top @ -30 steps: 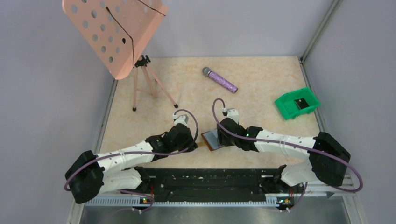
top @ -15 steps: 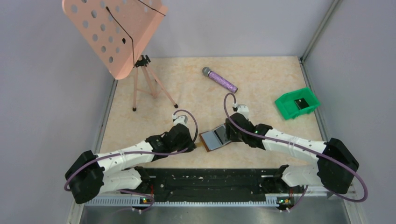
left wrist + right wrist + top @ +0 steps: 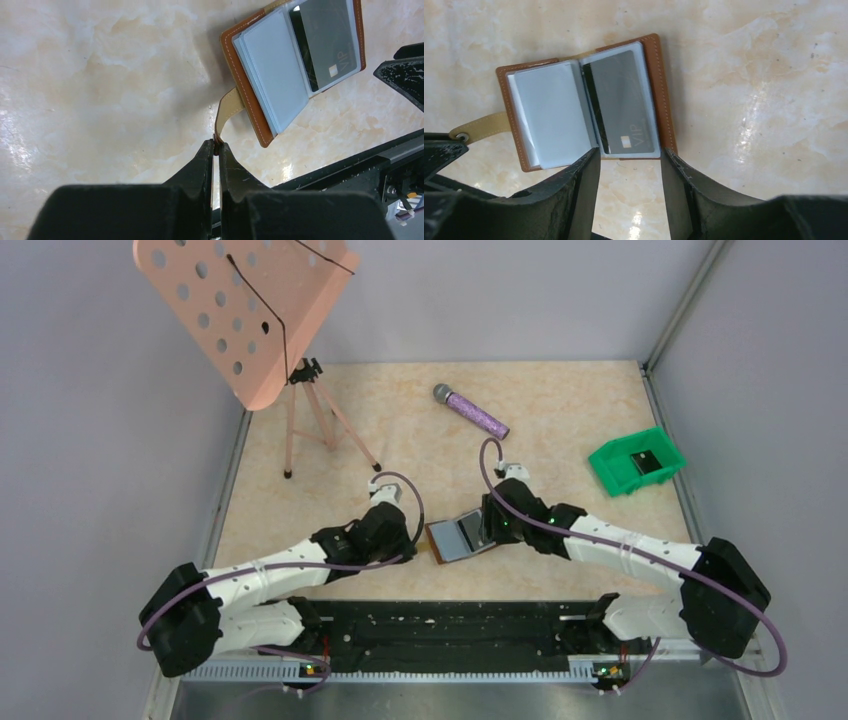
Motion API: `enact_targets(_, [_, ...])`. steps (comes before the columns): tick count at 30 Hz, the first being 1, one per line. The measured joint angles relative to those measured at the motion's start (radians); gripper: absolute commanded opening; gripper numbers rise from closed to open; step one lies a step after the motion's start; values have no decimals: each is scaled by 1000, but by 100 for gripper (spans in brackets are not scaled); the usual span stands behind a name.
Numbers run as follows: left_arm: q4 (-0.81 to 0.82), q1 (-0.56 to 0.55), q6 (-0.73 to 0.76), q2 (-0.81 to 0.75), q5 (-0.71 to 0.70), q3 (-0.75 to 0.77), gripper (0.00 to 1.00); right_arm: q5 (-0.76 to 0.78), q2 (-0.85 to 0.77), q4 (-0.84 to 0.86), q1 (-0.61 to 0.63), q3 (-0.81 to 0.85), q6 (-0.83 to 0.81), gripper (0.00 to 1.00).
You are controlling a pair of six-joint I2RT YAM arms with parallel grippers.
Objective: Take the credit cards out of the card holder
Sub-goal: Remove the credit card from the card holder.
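Observation:
The brown leather card holder lies open and flat on the table in front of both arms. Its left panel is a plain grey-blue sleeve. In its right panel sits a dark grey credit card marked VIP, also seen as the credit card in the left wrist view. My left gripper is shut on the end of the holder's tan strap. At the holder's right edge my right gripper stands open, its fingertips just off the card panel's near edge with nothing between them.
A purple microphone lies at the back centre. A green bin holding a dark card stands at the right. A pink perforated music stand on a tripod fills the back left. The black base rail runs along the near edge.
My right gripper drew back rightward off the card holder, uncovering its open panels, then edged slightly left again with its jaws a little narrower. The left gripper kept its hold on the strap.

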Motion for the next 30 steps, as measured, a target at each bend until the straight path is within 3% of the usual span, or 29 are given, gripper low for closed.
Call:
enact_targets(8, [-36, 25, 47, -9, 1, 43, 2, -123, -2, 89, -45, 0, -22, 41])
enact_targets(14, [-71, 53, 68, -23, 8, 70, 23, -203, 50, 169, -75, -1, -23, 40])
enact_targets(17, [-106, 68, 76, -29, 25, 98, 29, -242, 77, 208, -80, -12, -22, 39])
enact_targets(24, [-122, 71, 89, -55, 95, 213, 31, -296, 137, 289, -95, -48, -22, 34])
enact_targets(30, [5, 72, 79, 18, 214, 232, 28, -335, 176, 352, -96, -93, -13, 33])
